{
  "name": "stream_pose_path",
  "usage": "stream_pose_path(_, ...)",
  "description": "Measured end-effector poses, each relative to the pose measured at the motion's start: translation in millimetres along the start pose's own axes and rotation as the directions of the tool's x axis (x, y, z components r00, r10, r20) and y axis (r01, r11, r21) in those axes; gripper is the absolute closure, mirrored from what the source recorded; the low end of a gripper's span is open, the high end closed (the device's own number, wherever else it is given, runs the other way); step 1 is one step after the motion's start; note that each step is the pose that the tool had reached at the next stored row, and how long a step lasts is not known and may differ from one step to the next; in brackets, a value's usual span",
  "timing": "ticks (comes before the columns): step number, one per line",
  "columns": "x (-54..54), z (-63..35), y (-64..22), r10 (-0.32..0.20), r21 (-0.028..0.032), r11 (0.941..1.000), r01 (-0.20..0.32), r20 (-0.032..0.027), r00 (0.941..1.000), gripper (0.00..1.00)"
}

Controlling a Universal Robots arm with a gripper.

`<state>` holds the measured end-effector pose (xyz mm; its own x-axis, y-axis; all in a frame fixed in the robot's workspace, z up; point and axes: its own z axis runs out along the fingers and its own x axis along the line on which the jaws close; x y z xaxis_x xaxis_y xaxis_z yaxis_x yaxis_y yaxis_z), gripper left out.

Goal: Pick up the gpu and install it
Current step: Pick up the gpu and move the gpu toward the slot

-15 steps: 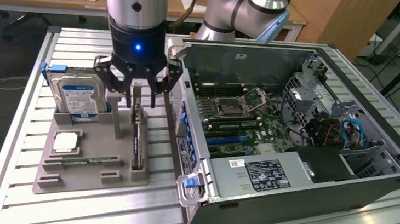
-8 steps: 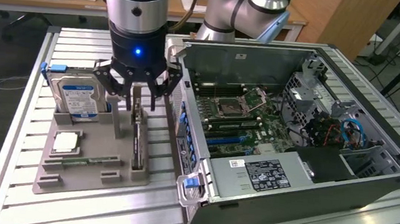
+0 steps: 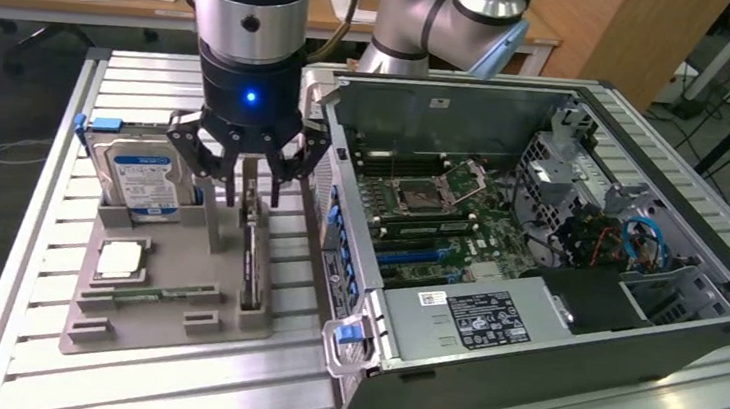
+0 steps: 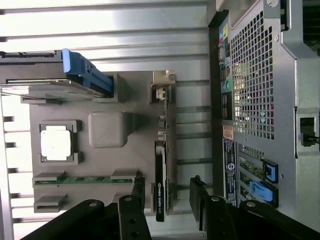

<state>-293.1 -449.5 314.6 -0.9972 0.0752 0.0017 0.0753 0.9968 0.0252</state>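
The claw (image 3: 248, 193) hangs released, jaws wide, over the grey tray (image 3: 152, 330) on the slatted desk (image 3: 38, 263). The gpu (image 3: 251, 269) stands on edge in a tray slot, untouched. From the exterior view, the open computer case (image 3: 675, 325) lies to the tray's right with its motherboard exposed. The hard drive (image 3: 139, 178) stands at the tray's far end. The wrist view adds that the gpu (image 4: 160, 185), dark with white lettering, sits between the claw's (image 4: 168, 195) fingers (image 4: 137, 192), nearer one of them. It also shows the case's perforated rear panel (image 4: 255, 75).
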Motion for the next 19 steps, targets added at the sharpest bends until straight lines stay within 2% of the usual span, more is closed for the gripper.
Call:
stream_pose_path(4, 0.0, -0.1, 0.0, 0.000, 0.0009, 1.0000, 0.000, -0.0001, 1.0000, 0.51)
stream_pose_path(5, -0.1, 0.0, 0.1, 0.000, 0.0053, 1.0000, 0.000, -0.0005, 1.0000, 0.51)
stream_pose_path(7, -0.1, 0.0, 0.0, 0.000, 0.0262, 0.9997, 0.000, -0.0042, 1.0000, 0.51)
stream_pose_path(8, -0.1, 0.0, -0.1, 0.000, 0.0283, 0.9996, 0.000, -0.0044, 1.0000, 0.51)
stream_pose_path(14, -0.1, 0.7, 0.0, 0.000, 0.0283, 0.9996, 0.000, -0.0043, 1.0000, 0.51)
stream_pose_path(19, -0.1, 5.7, -0.1, 0.000, 0.0284, 0.9996, 0.000, -0.0043, 1.0000, 0.51)
